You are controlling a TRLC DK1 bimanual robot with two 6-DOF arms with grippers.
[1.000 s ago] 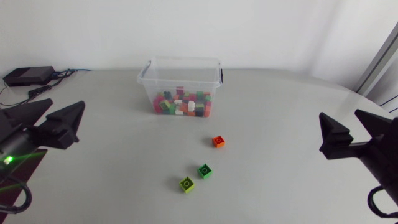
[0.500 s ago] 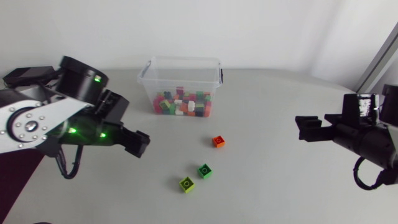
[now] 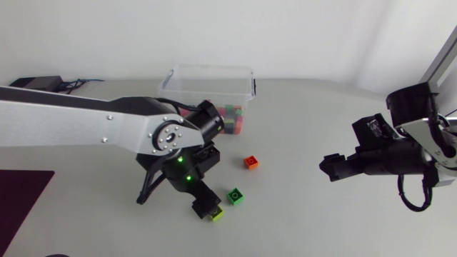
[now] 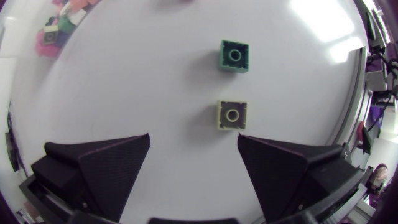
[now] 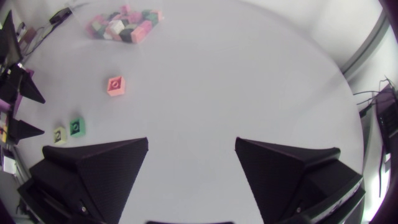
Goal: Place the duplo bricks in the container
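Left gripper (image 4: 193, 148) apart, lower centre of head view; lime brick (image 4: 232, 114) off-centre by one finger: descent may knock it aside. Right gripper (image 5: 191, 150) apart, empty.

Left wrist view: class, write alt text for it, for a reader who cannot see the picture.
The left gripper hangs open over the white table, a yellow-green duplo brick lying just ahead of the gap between its fingers. A green duplo brick lies beyond it, and a heap of coloured bricks shows far off.
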